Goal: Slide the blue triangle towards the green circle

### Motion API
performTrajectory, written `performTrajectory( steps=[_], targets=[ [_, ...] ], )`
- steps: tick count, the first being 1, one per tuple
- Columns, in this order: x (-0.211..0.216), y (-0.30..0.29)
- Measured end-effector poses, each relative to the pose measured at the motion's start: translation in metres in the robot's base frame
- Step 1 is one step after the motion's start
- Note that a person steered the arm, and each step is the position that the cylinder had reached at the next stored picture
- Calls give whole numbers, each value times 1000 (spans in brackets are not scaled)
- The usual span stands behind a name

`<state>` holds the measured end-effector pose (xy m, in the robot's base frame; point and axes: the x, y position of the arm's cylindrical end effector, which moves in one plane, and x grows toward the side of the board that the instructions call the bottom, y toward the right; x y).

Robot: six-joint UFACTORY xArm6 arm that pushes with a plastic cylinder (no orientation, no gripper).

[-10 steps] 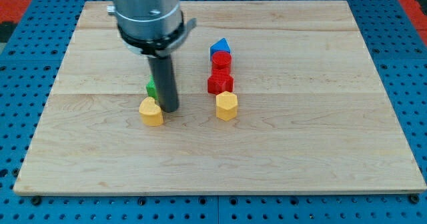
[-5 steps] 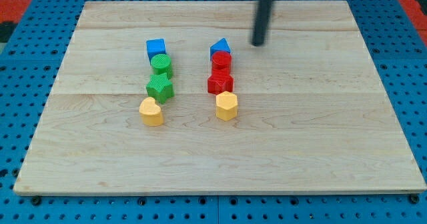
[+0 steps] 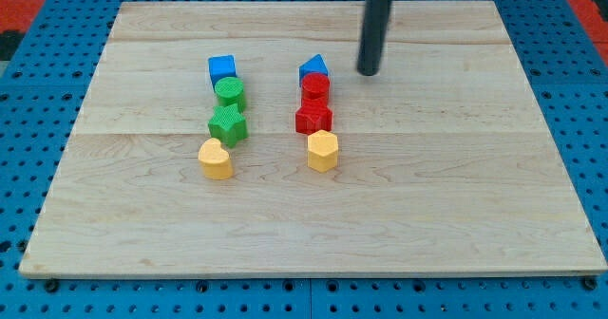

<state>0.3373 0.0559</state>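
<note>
Shifted since the earlier frame: my tip [image 3: 368, 72], bare, holding nothing. Position: just right of blue triangle [image 3: 313, 68], apart. Green circle [image 3: 229, 93]: well to the view's left.

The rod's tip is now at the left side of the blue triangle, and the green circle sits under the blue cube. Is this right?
Not quite. In the camera view, my tip is to the right of the blue triangle, apart from it. The rest holds: the green circle sits just below the blue cube.
</note>
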Motion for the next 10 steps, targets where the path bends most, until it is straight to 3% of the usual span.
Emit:
performTrajectory(
  steps=[1,5,6,10],
  targets=[
    [0,-43],
    [-1,-74],
    [-22,-78],
    [-4,-102]
  ],
)
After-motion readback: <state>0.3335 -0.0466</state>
